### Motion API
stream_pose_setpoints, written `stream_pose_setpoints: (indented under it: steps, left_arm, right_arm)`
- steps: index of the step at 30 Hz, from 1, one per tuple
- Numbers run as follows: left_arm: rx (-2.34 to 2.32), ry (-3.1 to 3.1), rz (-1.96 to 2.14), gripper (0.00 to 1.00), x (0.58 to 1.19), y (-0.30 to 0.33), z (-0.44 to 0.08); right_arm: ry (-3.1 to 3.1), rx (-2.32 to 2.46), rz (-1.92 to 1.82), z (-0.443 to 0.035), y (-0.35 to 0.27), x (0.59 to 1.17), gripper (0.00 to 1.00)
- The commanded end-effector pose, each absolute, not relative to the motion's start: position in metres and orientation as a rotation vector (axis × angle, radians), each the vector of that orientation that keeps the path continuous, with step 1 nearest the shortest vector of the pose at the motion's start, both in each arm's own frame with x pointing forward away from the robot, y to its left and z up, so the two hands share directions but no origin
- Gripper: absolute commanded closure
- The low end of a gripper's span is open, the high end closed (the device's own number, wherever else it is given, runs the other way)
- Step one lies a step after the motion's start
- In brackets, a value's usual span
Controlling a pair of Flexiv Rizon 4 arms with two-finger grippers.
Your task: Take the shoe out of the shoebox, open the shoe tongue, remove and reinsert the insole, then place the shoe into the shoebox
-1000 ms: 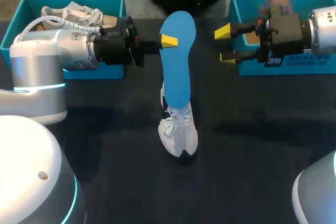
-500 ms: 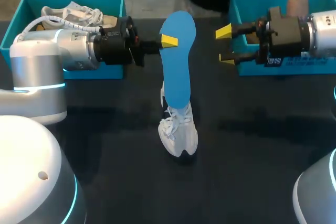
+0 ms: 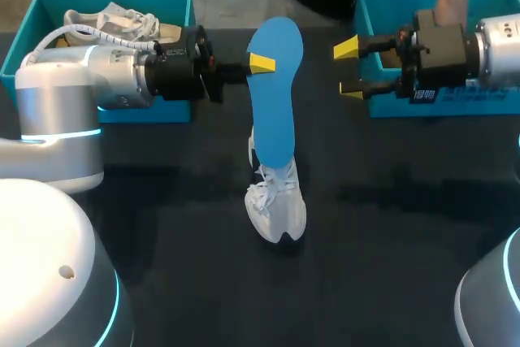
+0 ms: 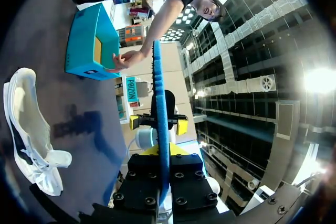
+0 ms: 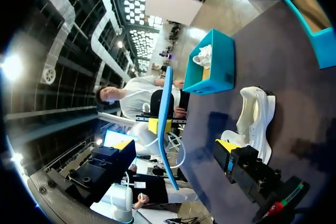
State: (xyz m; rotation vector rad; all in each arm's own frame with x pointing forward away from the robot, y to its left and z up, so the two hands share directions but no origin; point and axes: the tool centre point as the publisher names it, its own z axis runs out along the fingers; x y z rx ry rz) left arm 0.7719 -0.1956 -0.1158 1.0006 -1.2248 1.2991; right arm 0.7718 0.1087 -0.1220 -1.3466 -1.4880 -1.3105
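Blue insole (image 3: 274, 95) aloft over the white shoe (image 3: 277, 201), lying outside teal shoebox (image 3: 487, 106)

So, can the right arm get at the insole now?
Probably yes. The right gripper is open and faces the insole, which the left gripper holds above the table; the gap between them looks free.

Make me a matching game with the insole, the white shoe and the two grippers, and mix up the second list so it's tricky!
Things:
1. blue insole
2. white shoe
3. left gripper
4. right gripper

States:
A. open, holding nothing
B. resting on the table
C. shut on the blue insole
D. held up in the air above the table

Right pairs: 1-D, 2-B, 3-C, 4-A.
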Motion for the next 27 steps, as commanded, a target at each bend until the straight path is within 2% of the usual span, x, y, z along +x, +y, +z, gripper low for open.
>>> stream_pose_setpoints:
  steps: [1, 15, 27]
  left_arm:
    - [1.002, -1.227, 1.298, 1.00, 0.771, -0.195, -0.116]
    - [0.635, -1.628, 1.537, 1.00, 0.773, -0.181, -0.111]
    - [0.097, -2.278, 1.990, 1.00, 0.771, -0.182, -0.134]
  right_arm:
    - [-1.488, -1.346, -1.310, -0.123, 0.111, 0.774, 0.00]
    - [-1.488, -1.346, -1.310, -0.123, 0.111, 0.774, 0.00]
    - [-1.488, -1.346, -1.310, -0.123, 0.111, 0.774, 0.00]
